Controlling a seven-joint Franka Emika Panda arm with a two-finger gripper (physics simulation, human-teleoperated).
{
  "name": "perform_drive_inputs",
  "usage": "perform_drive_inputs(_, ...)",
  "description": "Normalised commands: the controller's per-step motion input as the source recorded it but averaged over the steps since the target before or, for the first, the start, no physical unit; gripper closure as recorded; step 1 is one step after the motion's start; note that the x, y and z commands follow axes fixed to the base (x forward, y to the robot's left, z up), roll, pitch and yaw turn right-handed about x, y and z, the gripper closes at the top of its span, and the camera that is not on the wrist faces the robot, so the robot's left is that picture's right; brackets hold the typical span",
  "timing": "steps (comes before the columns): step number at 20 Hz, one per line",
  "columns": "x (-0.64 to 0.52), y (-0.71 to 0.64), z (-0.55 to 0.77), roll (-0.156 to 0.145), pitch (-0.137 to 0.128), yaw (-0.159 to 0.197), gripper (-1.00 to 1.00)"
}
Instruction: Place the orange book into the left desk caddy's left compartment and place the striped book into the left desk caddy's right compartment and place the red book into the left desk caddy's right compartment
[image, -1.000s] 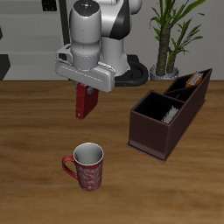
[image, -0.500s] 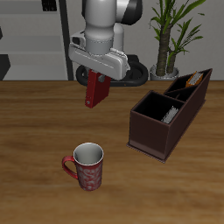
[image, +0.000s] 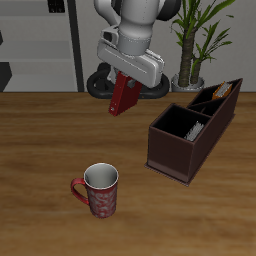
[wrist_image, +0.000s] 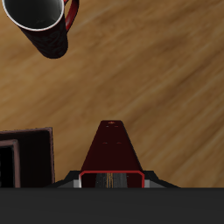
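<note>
Dark red and pale-edged, the red book (image: 123, 94) hung pinched between the fingers of the end effector (image: 127, 77), held by its upper end and tilted, well above the surface (image: 40, 140). The fingers were closed only as far as the book's thickness; the wrist view showed its maroon cover (wrist_image: 114, 149) running out from between them. Over the last second the arm had risen and swung across toward the left desk caddy (image: 190, 135), so the book now hung nearer the caddy but not yet over it. That suggested the carry to the right compartment (image: 182, 122) was under way, with the lowering yet to come. Something orange showed in the left compartment (image: 218, 93). A red patterned mug (image: 98, 190) stood nearer the front edge, clear of the path.
</note>
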Motion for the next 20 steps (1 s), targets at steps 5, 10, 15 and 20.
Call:
perform_drive_inputs(5, -0.03, 0.66, -0.03, 0.068, 0.006, -0.004, 1.0)
perform_drive_inputs(10, -0.01, 0.4, -0.06, 0.025, -0.007, -0.008, 1.0)
perform_drive_inputs(15, -0.14, 0.51, 0.06, 0.058, -0.059, 0.027, 1.0)
perform_drive_inputs(20, -0.03, 0.45, 0.12, 0.104, -0.023, 0.041, 1.0)
